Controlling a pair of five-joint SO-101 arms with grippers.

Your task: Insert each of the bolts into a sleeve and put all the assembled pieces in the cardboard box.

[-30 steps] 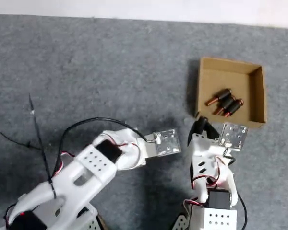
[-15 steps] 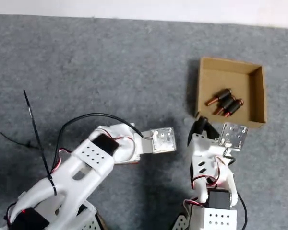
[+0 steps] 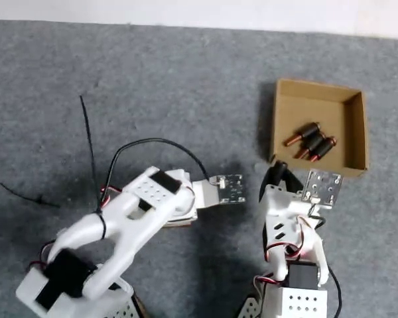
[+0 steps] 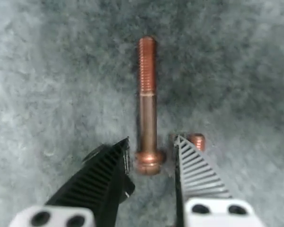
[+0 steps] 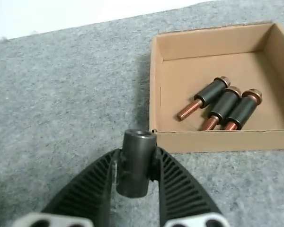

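Note:
A copper bolt (image 4: 147,109) lies flat on the grey mat. Its round head sits between the fingertips of my left gripper (image 4: 152,141), which is open with a small gap on each side. The threaded tip of a second copper bolt (image 4: 197,140) peeks out behind one finger. My right gripper (image 5: 136,158) is shut on a black sleeve (image 5: 134,166), held upright just in front of the cardboard box (image 5: 156,94). Three assembled pieces (image 5: 222,108) lie in the box (image 3: 284,112). From above, the left arm (image 3: 152,202) stands beside the right arm (image 3: 288,222), left of the box.
A thin black strand (image 3: 26,196) lies on the mat at the left. The left arm's cable (image 3: 152,142) loops above it. The grey mat stretches open behind and to the left of the arms. A white strip borders the far edge.
The left arm has swung its body and cable to the right and upward in the picture, its wrist staying near the same spot. The right arm with the sleeve has not moved.

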